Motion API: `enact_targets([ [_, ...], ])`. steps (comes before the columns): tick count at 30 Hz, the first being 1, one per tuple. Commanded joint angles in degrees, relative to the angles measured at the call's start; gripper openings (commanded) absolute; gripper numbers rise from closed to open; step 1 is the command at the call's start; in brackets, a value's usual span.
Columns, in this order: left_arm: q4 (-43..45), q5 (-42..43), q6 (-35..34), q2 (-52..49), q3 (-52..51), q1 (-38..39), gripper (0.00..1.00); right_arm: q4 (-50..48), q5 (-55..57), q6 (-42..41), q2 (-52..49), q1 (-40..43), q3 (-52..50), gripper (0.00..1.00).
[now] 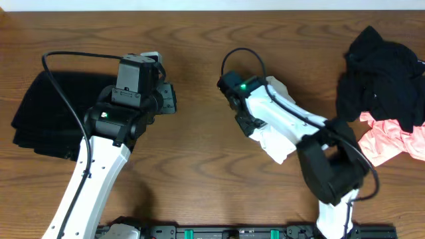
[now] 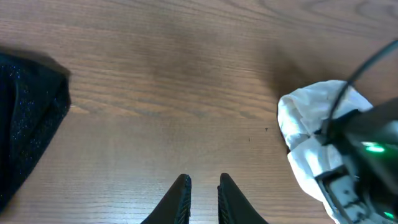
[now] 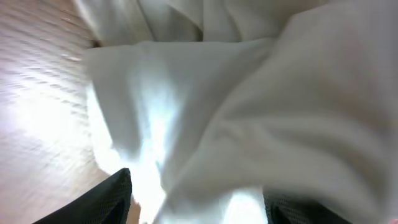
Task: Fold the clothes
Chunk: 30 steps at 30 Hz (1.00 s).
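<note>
We list:
- White T-shirt (image 1: pixel 273 147): crumpled, right of centre on surface (image 1: pixel 199 172), mostly hidden under right arm; long axis roughly far-to-near.
- Right hand (image 3: pixel 199 208): released, fingers (image 3: pixel 115 193) spread wide, directly over white cloth.
- Left hand (image 2: pixel 203 190): nearly clenched, narrow gap, grasping nothing, above bare wood.
- Black garment (image 1: pixel 40 116): flat at left edge, partly under left arm.
- Black heap (image 1: pixel 382 73) and pink garment (image 1: pixel 388 141): touching, far right.
</note>
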State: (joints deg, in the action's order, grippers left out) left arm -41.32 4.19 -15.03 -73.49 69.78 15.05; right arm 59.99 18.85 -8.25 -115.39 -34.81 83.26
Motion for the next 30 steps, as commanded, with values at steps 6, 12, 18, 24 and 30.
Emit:
enact_targets([
  [6, 0.02, -0.85, -0.07, 0.22, 0.07, -0.31, 0.17, 0.87, -1.11, 0.61, 6.78, -0.31, 0.17, 0.06],
  [12, 0.07, -0.81, -0.09, 0.17, 0.07, -0.31, 0.22, 3.67, -3.72, -2.01, 8.04, 4.26, 0.17, 0.01],
  [18, -0.15, -0.79, -0.07, -0.59, -0.09, -0.24, 0.22, 4.44, -13.62, -1.95, 8.31, 12.85, 0.15, 0.01],
  [24, -0.04, -0.79, -0.07, -1.79, -0.17, -0.24, 0.22, 3.50, -14.23, -0.22, 8.13, 18.84, -0.26, 0.02],
  [30, -0.26, -0.79, -0.09, -2.51, -0.17, -0.24, 0.22, -1.51, -12.28, -1.99, 7.34, 20.28, -2.99, 0.01],
])
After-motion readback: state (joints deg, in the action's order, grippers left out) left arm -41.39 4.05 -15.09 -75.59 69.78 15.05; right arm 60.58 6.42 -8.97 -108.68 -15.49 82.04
